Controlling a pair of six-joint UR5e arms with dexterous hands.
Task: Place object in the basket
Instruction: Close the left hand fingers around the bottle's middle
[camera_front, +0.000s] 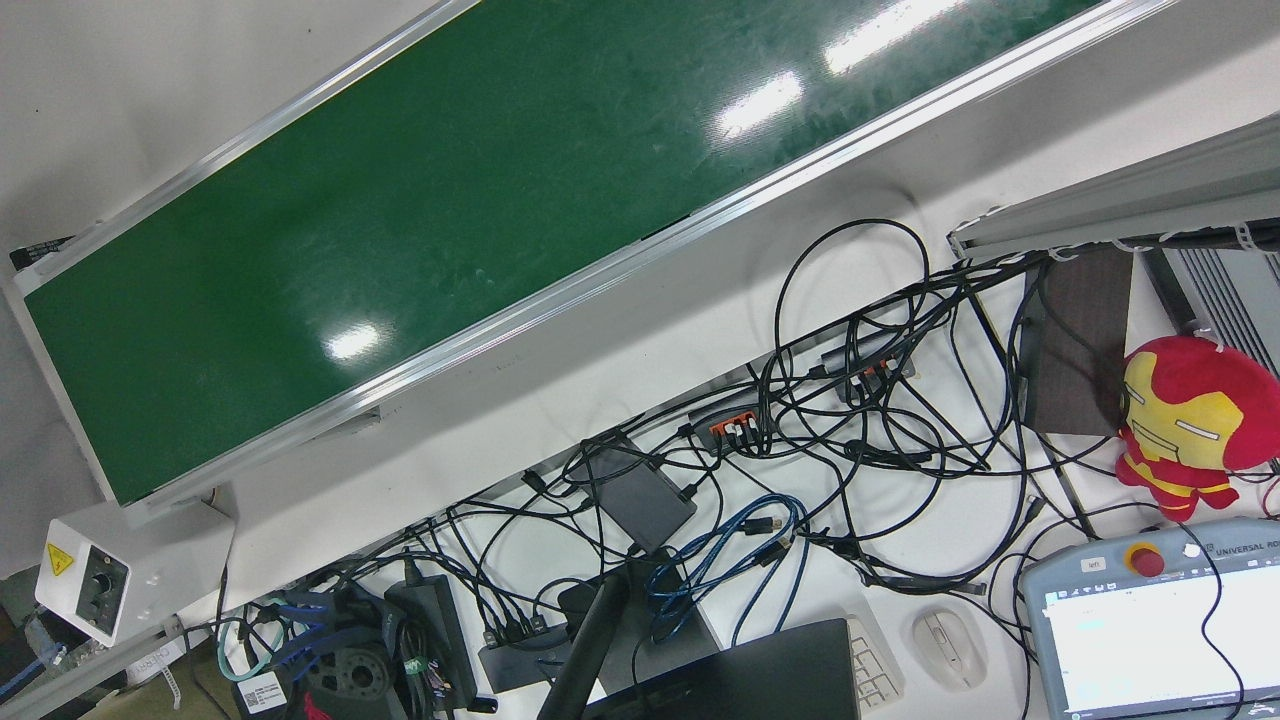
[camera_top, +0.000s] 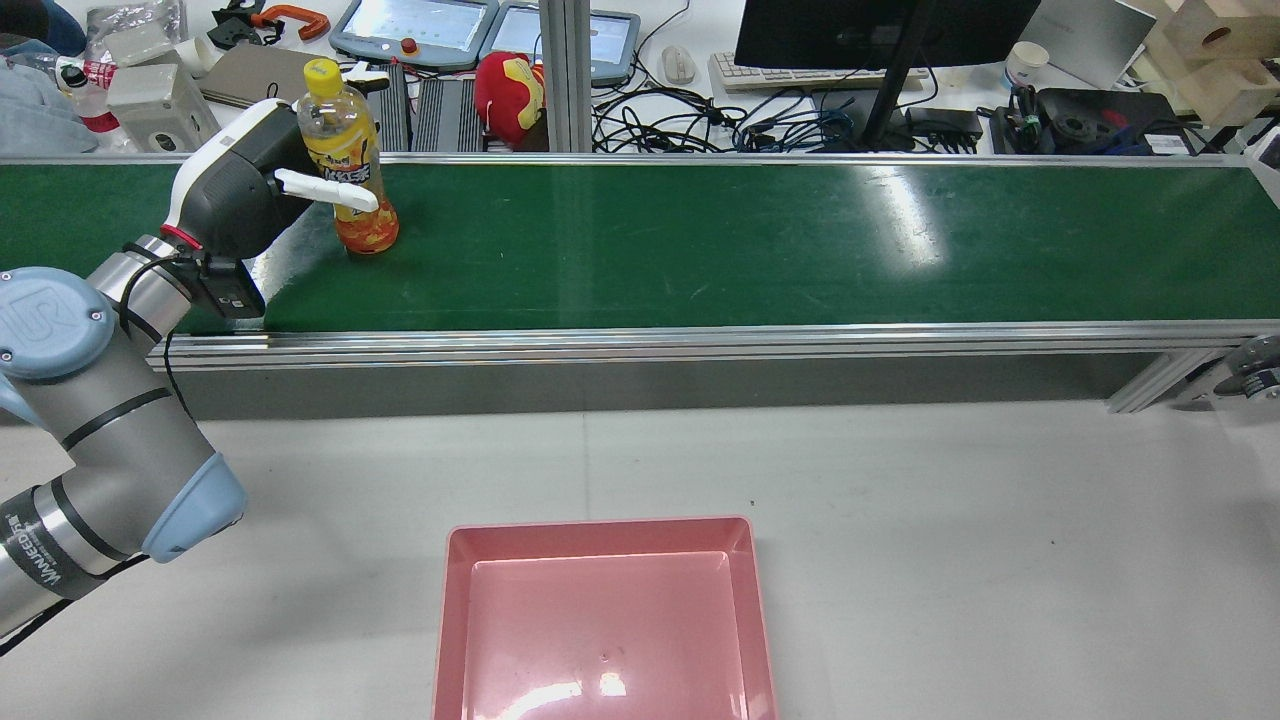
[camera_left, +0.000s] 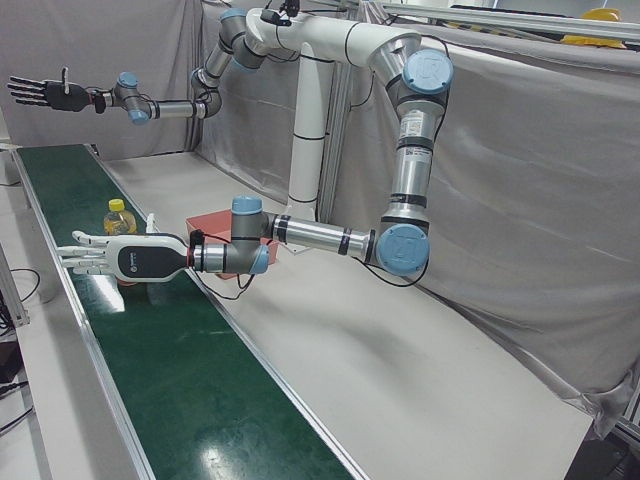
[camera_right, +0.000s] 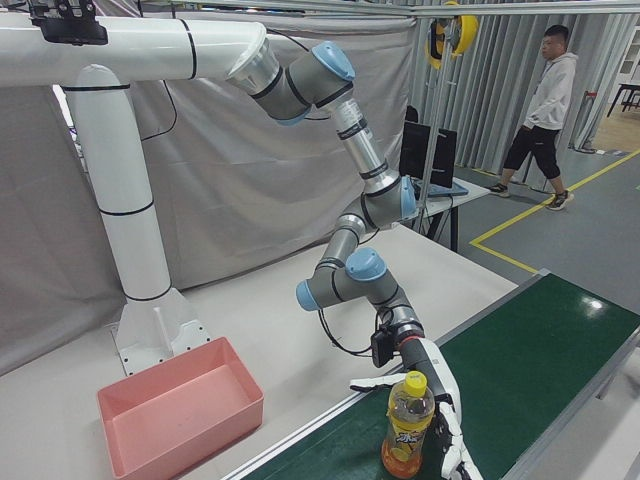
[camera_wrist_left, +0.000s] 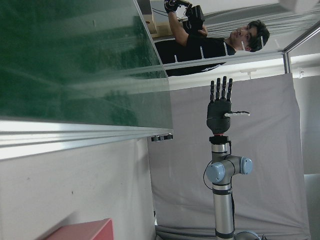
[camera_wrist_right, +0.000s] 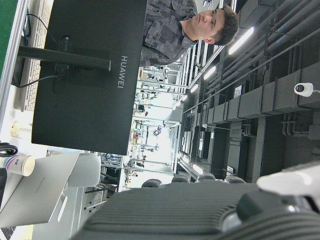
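A clear bottle of orange drink with a yellow cap stands upright on the green belt at its left end. It also shows in the left-front view and the right-front view. My left hand is open right beside the bottle, fingers stretched out along it and one white finger across its front; it is not closed on the bottle. The same hand shows flat and open in the left-front view. My right hand is raised high off the belt, open and empty. The pink basket lies on the table in front.
The belt's metal rail runs between the belt and the grey table. Behind the belt are cables, a monitor, teach pendants and a red plush toy. A person walks at the far side.
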